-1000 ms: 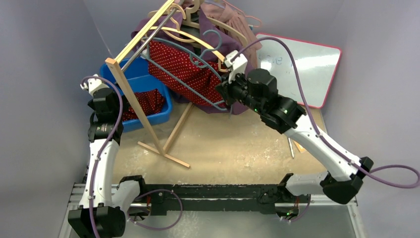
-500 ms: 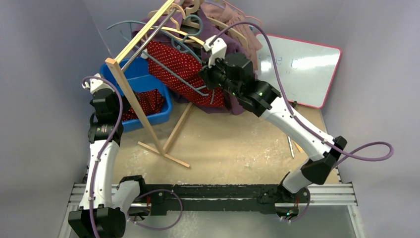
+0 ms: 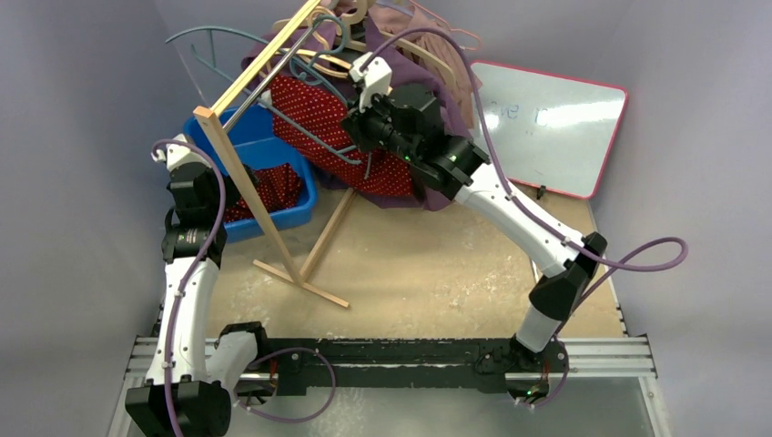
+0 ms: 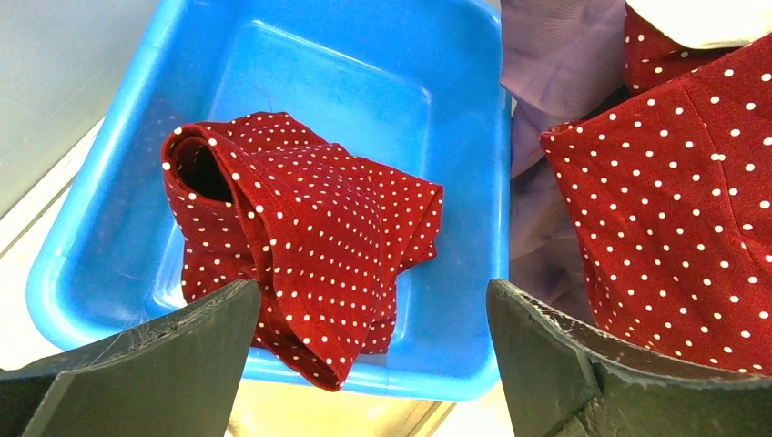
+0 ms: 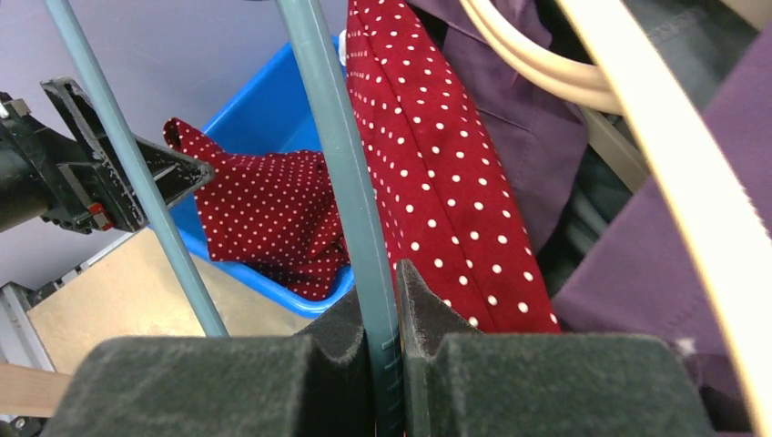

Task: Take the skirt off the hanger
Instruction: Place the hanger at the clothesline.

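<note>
Right gripper [image 5: 382, 284], arm stretched toward upper centre, clamps the blue-grey hanger [image 5: 332, 137]; left gripper [image 4: 370, 293] gapes; skirt [image 5: 437, 164] partly hidden.

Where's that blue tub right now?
In the top view, the blue tub sits on the table at the left, behind the post of the wooden rack, just ahead of the open left gripper, with a red dotted cloth lying in it.
</note>
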Available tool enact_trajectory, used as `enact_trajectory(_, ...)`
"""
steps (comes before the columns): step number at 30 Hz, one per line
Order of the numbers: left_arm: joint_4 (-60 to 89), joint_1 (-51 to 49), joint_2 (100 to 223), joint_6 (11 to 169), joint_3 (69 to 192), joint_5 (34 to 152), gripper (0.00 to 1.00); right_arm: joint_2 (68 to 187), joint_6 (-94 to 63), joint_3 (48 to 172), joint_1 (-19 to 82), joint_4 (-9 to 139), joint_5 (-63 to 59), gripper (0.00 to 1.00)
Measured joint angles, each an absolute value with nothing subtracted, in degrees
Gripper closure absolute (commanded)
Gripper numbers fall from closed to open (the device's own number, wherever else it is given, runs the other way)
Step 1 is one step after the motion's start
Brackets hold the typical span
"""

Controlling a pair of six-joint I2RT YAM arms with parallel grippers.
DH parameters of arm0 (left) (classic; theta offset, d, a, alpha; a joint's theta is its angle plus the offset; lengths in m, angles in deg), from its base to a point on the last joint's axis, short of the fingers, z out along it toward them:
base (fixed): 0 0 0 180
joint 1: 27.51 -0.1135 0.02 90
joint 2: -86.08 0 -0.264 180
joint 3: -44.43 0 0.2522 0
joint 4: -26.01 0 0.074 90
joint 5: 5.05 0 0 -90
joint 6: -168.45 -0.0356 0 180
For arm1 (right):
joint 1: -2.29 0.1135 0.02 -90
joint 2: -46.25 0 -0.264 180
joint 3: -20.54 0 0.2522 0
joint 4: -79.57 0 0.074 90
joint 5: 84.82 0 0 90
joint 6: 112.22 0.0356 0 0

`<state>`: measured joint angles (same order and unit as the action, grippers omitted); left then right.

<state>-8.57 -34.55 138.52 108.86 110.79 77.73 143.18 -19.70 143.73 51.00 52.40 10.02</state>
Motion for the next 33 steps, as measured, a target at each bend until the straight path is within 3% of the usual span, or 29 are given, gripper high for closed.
enact_trajectory(14, -8.4, -34.55, 138.7, 109.06, 110.79, 78.45, 0.07, 148.99, -21.97, 149.48, 53.31, 50.5, 12.49, 0.99)
enact_trajectory(18, -8.4, -34.58, 139.0, 109.19, 110.79, 78.67, 0.07, 148.86, -22.24, 149.35, 53.4, 50.08, 12.77, 0.65)
enact_trajectory(22, -8.37, -34.55, 139.33, 109.26, 110.79, 78.82, 0.07, 146.54, -21.49, 146.07, 53.4, 48.73, 12.27, 0.43)
enact_trajectory(28, -8.35, -34.55, 139.85, 109.28, 110.77, 79.09, 0.07, 137.91, -19.79, 138.13, 53.4, 47.85, 10.37, 0.27)
enact_trajectory(33, -8.13, -34.58, 140.42, 109.3, 110.66, 79.28, 0.07, 129.17, -18.15, 132.45, 53.4, 46.63, 9.39, 0.22)
